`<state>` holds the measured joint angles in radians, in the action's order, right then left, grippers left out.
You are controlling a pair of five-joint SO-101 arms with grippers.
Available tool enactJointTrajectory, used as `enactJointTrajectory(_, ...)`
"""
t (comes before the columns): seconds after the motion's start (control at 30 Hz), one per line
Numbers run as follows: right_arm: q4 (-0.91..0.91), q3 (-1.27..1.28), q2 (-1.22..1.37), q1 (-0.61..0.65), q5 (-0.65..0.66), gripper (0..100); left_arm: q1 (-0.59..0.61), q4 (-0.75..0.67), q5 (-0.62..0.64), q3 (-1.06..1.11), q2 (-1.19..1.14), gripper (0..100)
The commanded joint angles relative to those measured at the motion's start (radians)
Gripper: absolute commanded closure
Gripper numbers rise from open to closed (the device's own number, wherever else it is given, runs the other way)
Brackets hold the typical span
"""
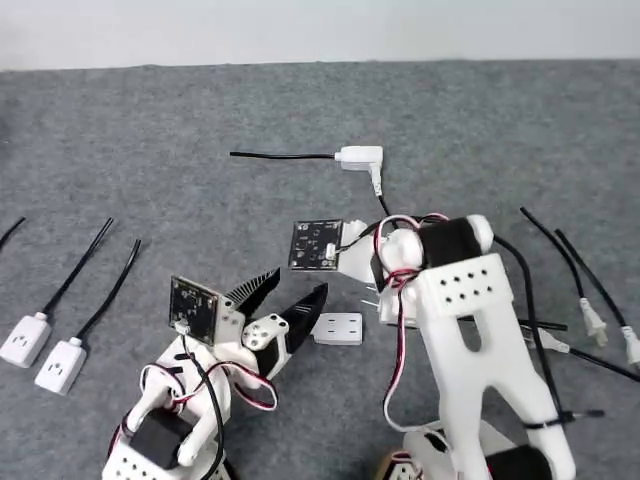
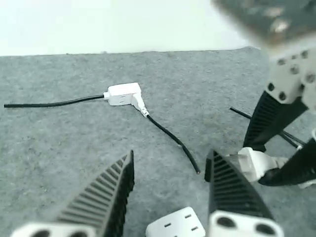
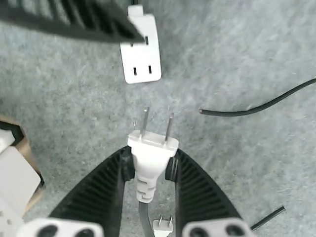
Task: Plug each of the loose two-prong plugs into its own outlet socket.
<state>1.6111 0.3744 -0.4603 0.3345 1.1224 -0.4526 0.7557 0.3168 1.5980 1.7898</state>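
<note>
The plug (image 3: 148,150) in the right pincer (image 3: 149,165) sits just before the socket (image 3: 141,61).

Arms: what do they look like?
The left arm and right arm are white plastic with black motors. The left hand and right hand have black, ribbed fingers. Red, white and black wires loop between joints; a dark circuit board tops each wrist.

Bare carpet (image 3: 247,59) between plug (image 3: 149,154) and socket (image 3: 141,64) (finger (image 3: 74,22) adjacent).
</note>
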Motion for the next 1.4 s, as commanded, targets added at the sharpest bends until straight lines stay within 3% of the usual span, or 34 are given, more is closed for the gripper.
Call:
enactJointTrajectory(0.0, -0.005, 0.009, -0.073, 0.054, -0.049, 99.0, 0.017, -0.084, 0.031, 0.002, -0.034, 78)
enactJointTrajectory(0.27, -0.081, 0.107, -0.143, 0.127, -0.118, 99.0, 0.014, -0.092, 0.057, 0.004, -0.037, 78)
enactJointTrajectory(0.53, -0.094, 0.089, -0.173, 0.145, -0.140, 99.0, -0.147, -0.057, 0.097, 0.012, -0.037, 78)
enactJointTrajectory(0.87, -0.090, 0.035, -0.240, 0.242, -0.236, 99.0, -0.144, -0.054, 0.095, 0.013, -0.037, 78)
enactJointTrajectory(1.37, 0.051, 0.032, -0.418, 0.188, -0.229, 99.0, -0.144, -0.052, 0.095, 0.013, -0.037, 78)
